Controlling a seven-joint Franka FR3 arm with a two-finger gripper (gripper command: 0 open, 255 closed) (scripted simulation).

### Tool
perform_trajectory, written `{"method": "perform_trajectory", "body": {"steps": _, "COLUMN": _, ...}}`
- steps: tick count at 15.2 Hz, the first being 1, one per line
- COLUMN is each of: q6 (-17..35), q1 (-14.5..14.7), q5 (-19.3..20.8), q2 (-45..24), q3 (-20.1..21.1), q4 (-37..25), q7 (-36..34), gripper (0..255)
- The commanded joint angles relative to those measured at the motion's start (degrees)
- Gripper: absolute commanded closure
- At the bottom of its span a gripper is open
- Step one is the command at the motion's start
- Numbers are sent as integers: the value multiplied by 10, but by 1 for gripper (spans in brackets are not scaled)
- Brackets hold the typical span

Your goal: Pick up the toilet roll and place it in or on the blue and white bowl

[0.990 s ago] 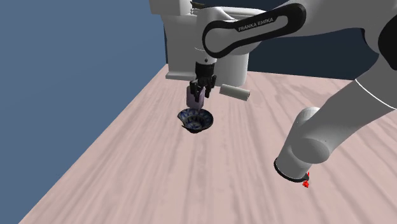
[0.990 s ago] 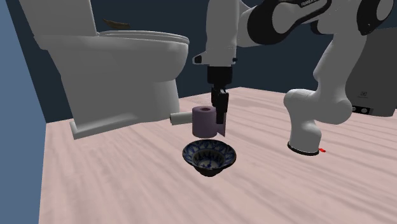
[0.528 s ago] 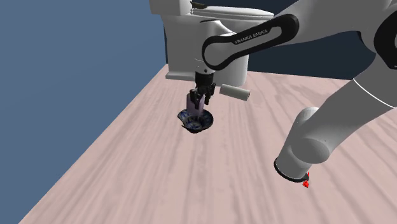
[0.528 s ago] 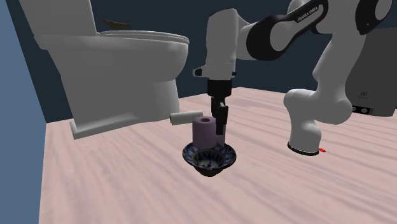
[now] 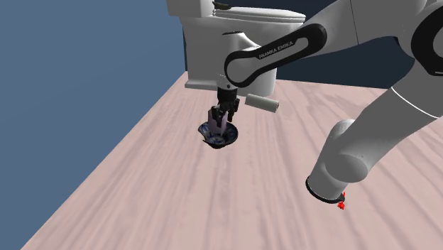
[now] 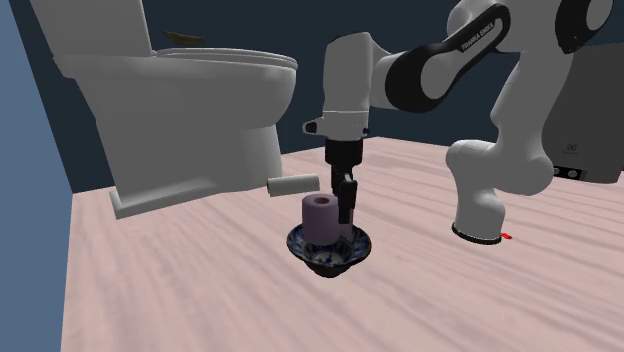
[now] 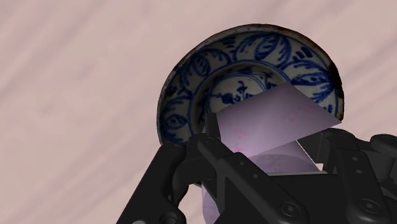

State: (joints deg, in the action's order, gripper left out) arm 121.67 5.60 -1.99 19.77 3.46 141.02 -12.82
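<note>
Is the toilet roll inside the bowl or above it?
Inside: the upright pale purple toilet roll dips below the rim of the blue and white bowl, black fingers clasping it.

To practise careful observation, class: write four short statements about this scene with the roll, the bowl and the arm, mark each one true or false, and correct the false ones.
1. The mauve toilet roll stands upright with its lower end inside the blue and white bowl. True.
2. The fingers are open and clear of the roll. False: they are shut on it, clasping it between them.
3. A second, white roll lies on its side on the floor, near the toilet. True.
4. The bowl sits on top of the toilet. False: it stands on the pale wooden floor in front of the toilet.
</note>
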Motion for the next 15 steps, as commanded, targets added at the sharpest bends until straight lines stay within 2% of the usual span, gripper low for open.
{"method": "perform_trajectory", "body": {"steps": 1, "q6": 1, "q1": 0, "q5": 0, "q2": 0, "q3": 0, "q4": 0, "q7": 0, "gripper": 255}}
{"method": "perform_trajectory", "body": {"steps": 4, "q6": 1, "q1": 0, "q5": 0, "q2": 0, "q3": 0, "q4": 0, "q7": 0, "gripper": 255}}
{"method": "perform_trajectory", "body": {"steps": 5, "q6": 1, "q1": 0, "q5": 0, "q2": 0, "q3": 0, "q4": 0, "q7": 0, "gripper": 0}}
{"method": "perform_trajectory", "body": {"steps": 10, "q6": 1, "q1": 0, "q5": 0, "q2": 0, "q3": 0, "q4": 0, "q7": 0, "gripper": 0}}
{"method": "perform_trajectory", "body": {"steps": 14, "q6": -77, "q1": 0, "q5": 1, "q2": 26, "q3": -2, "q4": -52, "q7": 0, "gripper": 0}}
{"method": "perform_trajectory", "body": {"steps": 15, "q6": -77, "q1": 0, "q5": 1, "q2": 26, "q3": -2, "q4": -52, "q7": 0, "gripper": 0}}
